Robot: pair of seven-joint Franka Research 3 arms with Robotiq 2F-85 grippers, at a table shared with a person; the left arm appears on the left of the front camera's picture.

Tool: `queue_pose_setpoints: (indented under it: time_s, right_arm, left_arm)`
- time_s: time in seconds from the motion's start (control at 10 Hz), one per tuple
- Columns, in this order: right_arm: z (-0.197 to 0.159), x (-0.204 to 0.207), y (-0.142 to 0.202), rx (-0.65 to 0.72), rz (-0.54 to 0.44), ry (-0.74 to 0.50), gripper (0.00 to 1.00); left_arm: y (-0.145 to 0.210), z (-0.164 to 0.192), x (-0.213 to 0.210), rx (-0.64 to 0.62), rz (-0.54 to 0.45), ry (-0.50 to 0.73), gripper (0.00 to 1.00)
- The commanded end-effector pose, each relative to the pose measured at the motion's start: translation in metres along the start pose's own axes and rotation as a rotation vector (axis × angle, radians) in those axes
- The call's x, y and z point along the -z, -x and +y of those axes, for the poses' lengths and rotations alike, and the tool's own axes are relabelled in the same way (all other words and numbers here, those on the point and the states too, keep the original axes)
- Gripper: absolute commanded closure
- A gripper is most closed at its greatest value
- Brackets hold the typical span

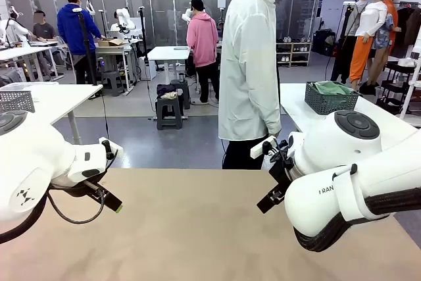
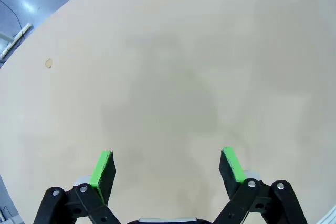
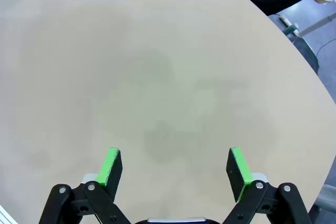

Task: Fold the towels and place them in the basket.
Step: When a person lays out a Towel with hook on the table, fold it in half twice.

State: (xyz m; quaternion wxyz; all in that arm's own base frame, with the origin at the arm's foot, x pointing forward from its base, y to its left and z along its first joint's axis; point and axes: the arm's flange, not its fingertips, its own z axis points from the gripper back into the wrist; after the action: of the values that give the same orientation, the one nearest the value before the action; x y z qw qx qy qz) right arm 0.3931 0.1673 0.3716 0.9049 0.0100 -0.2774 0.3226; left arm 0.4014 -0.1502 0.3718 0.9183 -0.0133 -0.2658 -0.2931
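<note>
— From the front, where's the cloth?

— Up at two o'clock. A dark charcoal perforated basket [image 1: 327, 103] sits on a white side worktop [image 1: 296, 113], just behind the right arm. A crumpled mint-green terry towel [image 1: 333, 87] is heaped in it. I count one towel for sure; I can't tell whether a second lies under it. There are two baskets in all, counting a paler grey mesh basket [image 1: 16, 101] at nine o'clock. The person in the white coat [image 1: 248, 64] stands at twelve o'clock, and the beige worktop [image 1: 197, 228] carries nothing of the task.

— And the left wrist view?

— The left pincer [image 2: 168, 163] is spread wide with nothing between its green pads [image 2: 103, 169]. It hangs over plain beige surface, with a small pale speck [image 2: 49, 63] at ten o'clock.

— The right wrist view?

— Much the same: the right pincer [image 3: 176, 163] is wide and empty, above that surface.

— How would that towel handle?

— I'd say light, limp and grippy, with nothing to break. It will sag from wherever it's pinched. I'd take it at a hem corner, ideally one corner per pincer, so it hangs flat for folding.
</note>
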Motion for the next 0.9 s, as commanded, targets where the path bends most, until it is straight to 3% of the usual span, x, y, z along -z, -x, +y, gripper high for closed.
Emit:
queue_pose_setpoints:
  time_s: [0.0,0.3,0.8]
  right_arm:
    - [0.000,0.000,0.000,0.002,0.000,0.000,0.00]
    - [-0.012,-0.010,-0.001,-0.038,-0.027,-0.044,0.00]
    - [-0.138,-0.098,-0.013,-0.151,-0.136,-0.126,0.00]
  left_arm:
    - [0.000,0.000,0.000,-0.001,0.000,0.000,0.00]
    - [-0.005,0.011,-0.005,0.022,-0.013,0.049,0.00]
    - [-0.058,0.124,-0.083,0.175,-0.194,0.187,0.00]
